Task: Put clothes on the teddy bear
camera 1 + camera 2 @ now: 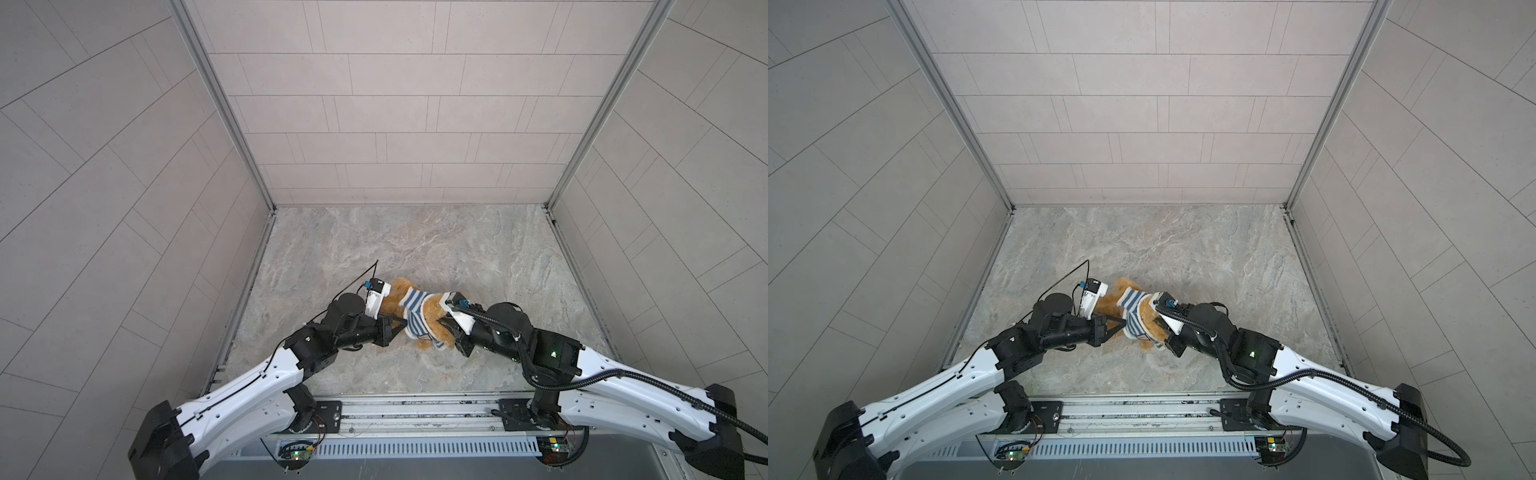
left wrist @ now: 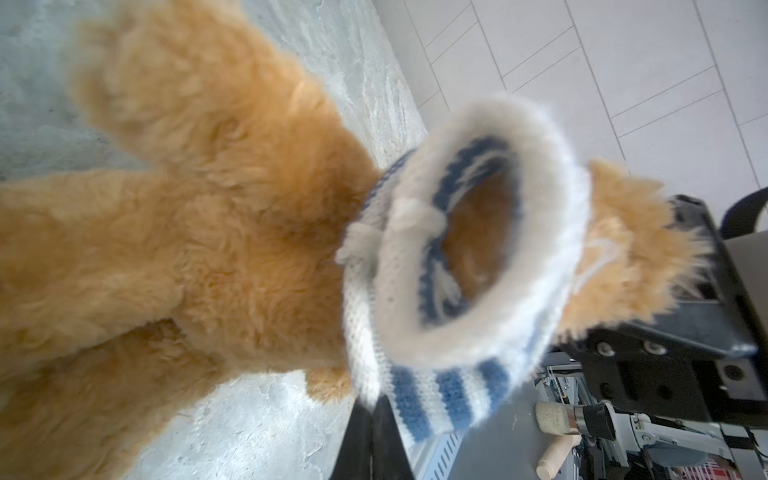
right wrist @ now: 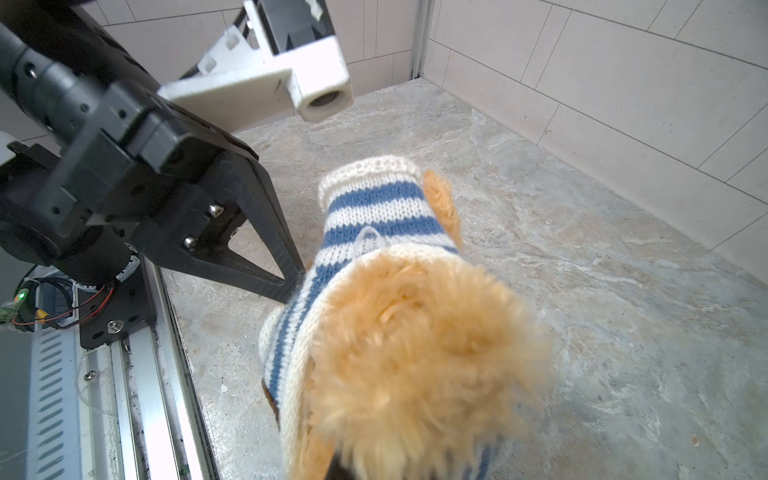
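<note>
Near the table [image 1: 374, 241] centre, the teddy bear [image 1: 432, 318] is clamped from three o'clock by the right gripper [image 1: 451, 332], the striped sweater [image 1: 413, 316] pinched from nine by the left gripper [image 1: 401, 328]. Fabric should be drawn over the body evenly.

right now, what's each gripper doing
left gripper: jaws shut on the edge of the striped shirt
right gripper: jaws shut on the teddy bear

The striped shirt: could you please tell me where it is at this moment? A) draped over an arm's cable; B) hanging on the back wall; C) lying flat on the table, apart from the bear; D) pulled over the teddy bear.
D: the striped shirt wraps around the teddy bear, with fur showing past both its ends.
</note>
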`<state>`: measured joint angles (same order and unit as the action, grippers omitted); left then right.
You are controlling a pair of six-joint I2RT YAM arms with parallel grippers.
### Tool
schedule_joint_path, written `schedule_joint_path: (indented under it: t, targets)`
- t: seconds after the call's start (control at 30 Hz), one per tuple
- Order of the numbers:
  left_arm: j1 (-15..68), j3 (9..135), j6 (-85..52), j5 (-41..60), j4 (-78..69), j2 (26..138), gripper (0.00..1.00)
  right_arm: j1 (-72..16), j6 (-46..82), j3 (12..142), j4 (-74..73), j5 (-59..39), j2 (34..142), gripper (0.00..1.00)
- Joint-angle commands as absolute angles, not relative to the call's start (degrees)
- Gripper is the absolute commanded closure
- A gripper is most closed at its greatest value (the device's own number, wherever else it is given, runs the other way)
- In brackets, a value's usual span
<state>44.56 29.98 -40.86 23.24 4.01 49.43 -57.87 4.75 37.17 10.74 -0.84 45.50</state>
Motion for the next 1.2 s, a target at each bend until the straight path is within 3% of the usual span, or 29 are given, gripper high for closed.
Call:
schedule_joint_path:
  t: [0.0, 0.67, 1.03, 1.17]
  targets:
    - [41.9, 30.2, -39.5, 20.7, 8.1, 49.2, 1.00, -58.2, 3.6, 37.7, 9.2, -0.7, 43.1, 1.00]
    - [29.7, 26.6, -37.7, 20.7, 3.7, 54.0, 1.00, -59.5, 3.0, 36.9, 8.3, -10.4, 40.1, 1.00]
    - [35.9, 29.6, -30.5, 28.8, 2.3, 50.2, 1.00, -59.5, 2.6, 37.3, 10.5, -4.3, 42.4, 1.00]
    - [36.2, 29.4, -30.3, 28.7, 6.2, 48.1, 0.79, -59.5, 0.4, 37.4, 12.0, -2.1, 42.0, 1.00]
